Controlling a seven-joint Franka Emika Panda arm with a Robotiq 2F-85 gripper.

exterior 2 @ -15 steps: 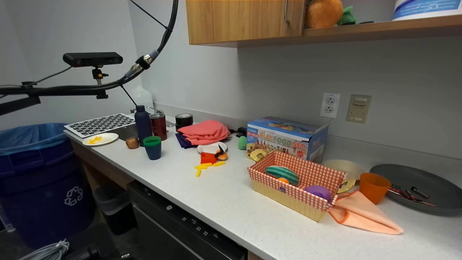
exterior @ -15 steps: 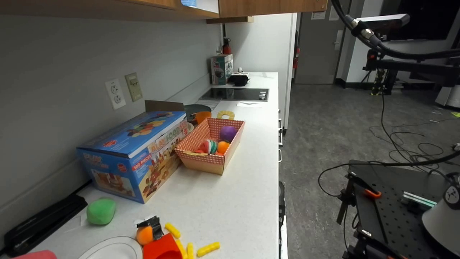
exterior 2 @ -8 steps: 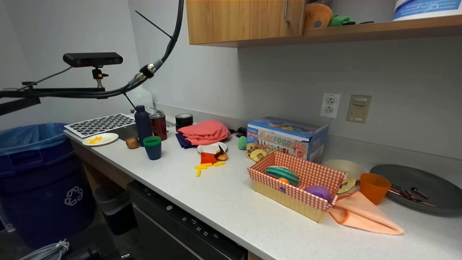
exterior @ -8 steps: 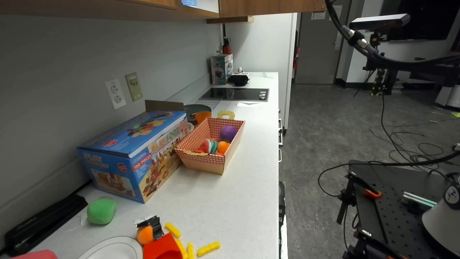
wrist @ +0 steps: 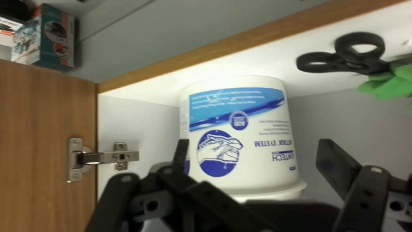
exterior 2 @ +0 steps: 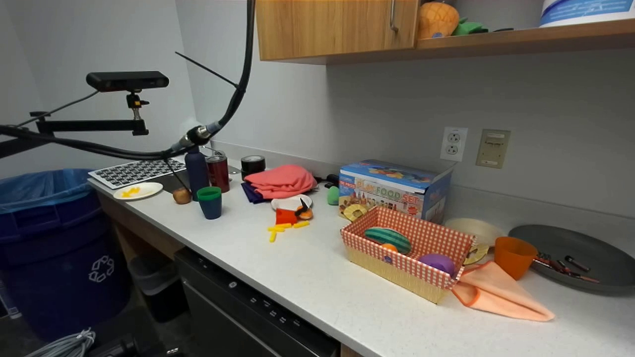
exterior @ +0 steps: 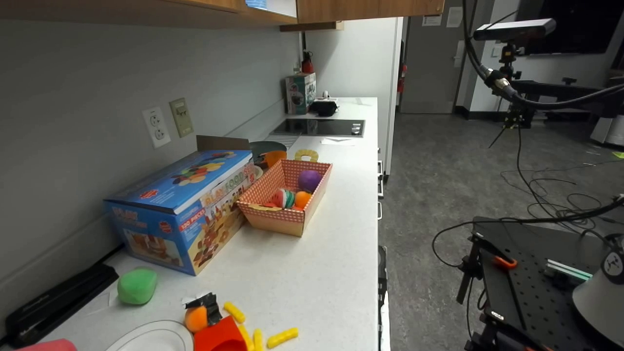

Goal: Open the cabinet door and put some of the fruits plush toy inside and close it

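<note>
One pineapple toy (exterior 2: 438, 21), one watermelon toy (exterior 2: 386, 239) — four yellow sticks (exterior: 282, 337)

Pale countertop (exterior: 336, 239) along a grey wall (exterior 2: 377, 109), shown in both exterior views; a white outlet (exterior 2: 453, 144) and a beige wall plate (exterior 2: 493, 148) are mounted side by side above it, and a black-fronted appliance (exterior 2: 238, 302) is set beneath its edge. A dark cooktop (exterior: 317, 127) occupies the counter's far stretch. Dark grey floor (exterior: 429, 156) extends back to a grey door (exterior: 431, 73); shadow dims the wall's upper part.

Shelf (wrist: 244, 62) bright — wall (exterior 2: 377, 109) shadowed — wrist view soft.
</note>
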